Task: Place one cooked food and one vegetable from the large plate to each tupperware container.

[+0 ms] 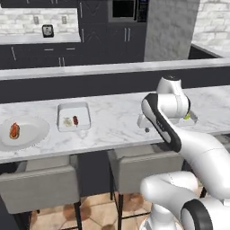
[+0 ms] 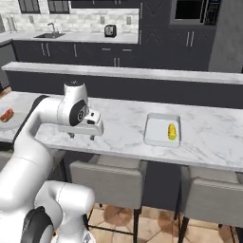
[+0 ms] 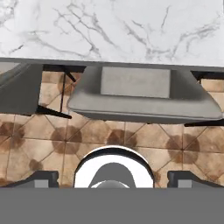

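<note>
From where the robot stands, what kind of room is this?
A home-style kitchen, rendered rather than real. It has a long marble counter with grey stools tucked under it, dark cabinets behind, plus a sink and a built-in microwave.

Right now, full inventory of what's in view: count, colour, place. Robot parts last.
large plate: 1, pale grey-white, left end of the marble counter.
hot dog: 1, red and tan, on the large plate.
left tupperware container: 1, translucent white, right of the plate; holds a pale piece and a brown stick-like piece, too small to name.
right tupperware container: 1, translucent white, right part of the counter.
corn cob: 1, yellow, in the right container.
stools: at least 2, grey, under the counter edge.
toaster: 1, dark, back counter.
sink faucet: 1, back counter, left.
gripper: 1, white, fingers open, over bare counter between the containers, holding nothing.
</note>
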Available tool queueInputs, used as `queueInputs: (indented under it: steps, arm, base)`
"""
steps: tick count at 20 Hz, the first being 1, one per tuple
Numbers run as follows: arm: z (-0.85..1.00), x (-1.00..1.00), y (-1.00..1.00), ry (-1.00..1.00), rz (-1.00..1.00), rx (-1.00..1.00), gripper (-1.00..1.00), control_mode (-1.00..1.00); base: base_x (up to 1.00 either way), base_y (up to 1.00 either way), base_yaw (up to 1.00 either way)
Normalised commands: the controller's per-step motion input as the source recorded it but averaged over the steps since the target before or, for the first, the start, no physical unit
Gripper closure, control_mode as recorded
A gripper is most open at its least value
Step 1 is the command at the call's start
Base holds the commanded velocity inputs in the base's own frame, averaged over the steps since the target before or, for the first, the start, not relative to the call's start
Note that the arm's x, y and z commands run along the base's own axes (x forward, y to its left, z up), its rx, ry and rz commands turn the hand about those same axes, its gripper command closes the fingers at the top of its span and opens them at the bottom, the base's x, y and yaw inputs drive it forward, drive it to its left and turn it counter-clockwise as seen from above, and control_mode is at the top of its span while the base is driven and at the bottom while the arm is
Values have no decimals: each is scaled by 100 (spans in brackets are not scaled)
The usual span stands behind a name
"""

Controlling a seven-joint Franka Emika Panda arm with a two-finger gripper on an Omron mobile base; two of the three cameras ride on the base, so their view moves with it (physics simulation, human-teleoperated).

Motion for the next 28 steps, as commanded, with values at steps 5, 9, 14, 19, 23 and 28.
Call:
queueInputs:
  steps: [5, 9, 14, 19, 23, 28]
  arm:
    - [0, 0, 0, 0, 0, 0, -100, 100]
    - [0, 0, 0, 0, 0, 0, -100, 100]
    - [0, 0, 0, 0, 0, 0, -100, 100]
    - [0, 0, 0, 0, 0, 0, -100, 100]
    - [0, 0, 0, 0, 0, 0, -100, 100]
    - [-5, 70, 42, 1, 0, -5, -100, -100]
  base:
    - [23, 100, 0]
    - [36, 100, 1]
    - [58, 100, 9]
    - [64, 77, 3]
    - [41, 49, 0]
    - [0, 0, 0]
